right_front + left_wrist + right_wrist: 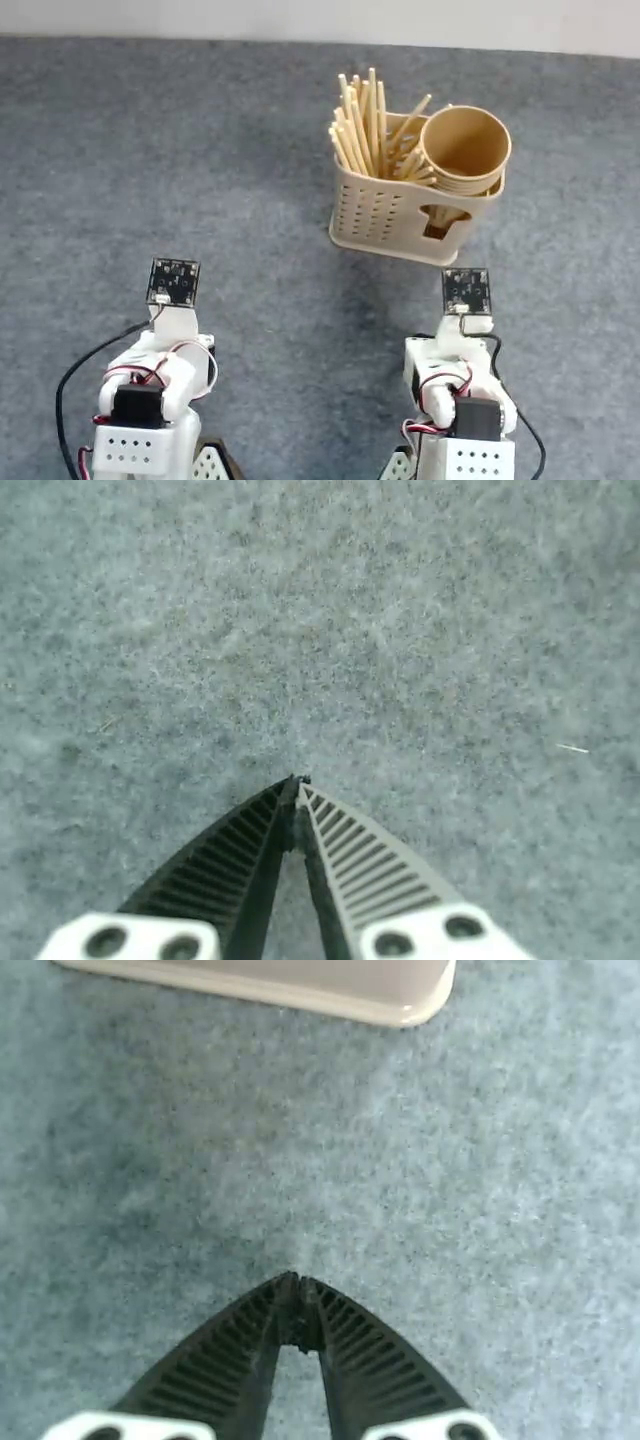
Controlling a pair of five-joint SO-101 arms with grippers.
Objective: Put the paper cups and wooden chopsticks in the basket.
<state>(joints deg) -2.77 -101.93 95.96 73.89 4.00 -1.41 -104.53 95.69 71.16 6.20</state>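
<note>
In the basket (pixel 385 215), both task items are already stowed. The chopsticks (pixel 360 120) stand as a loose, tilted bundle in one compartment, their ends fanning out above the rim. The paper cups (pixel 466 145) sit nested in one stack in the other compartment, mouth up, with the top cup proud of the rim. Task looks done, or very near it.

Left gripper (pixel 297 785): jaws closed tip to tip with nothing between them, over bare carpet (pixel 150 150), well apart from the basket.

Right gripper (pixel 297 1290): tips meet with a small slit behind them, and it holds nothing. It is near the basket, short of its wall, and not touching.

Handling notes, my read only:
- Cups: very light with thin walls, so they'd crush or go oval under a hard squeeze. Best hold is probably a pinch on the wall just under the rolled rim, where it's stiffest. The nested stack may come up as one or split.
- Chopsticks: light, stiff and smooth, so they're likely to roll and pivot in the jaws. Grip across the middle of their length to stop them swinging.
- Basket: rigid plastic but light, with tall contents. A nudge from the right arm could slide or tip it.
</note>
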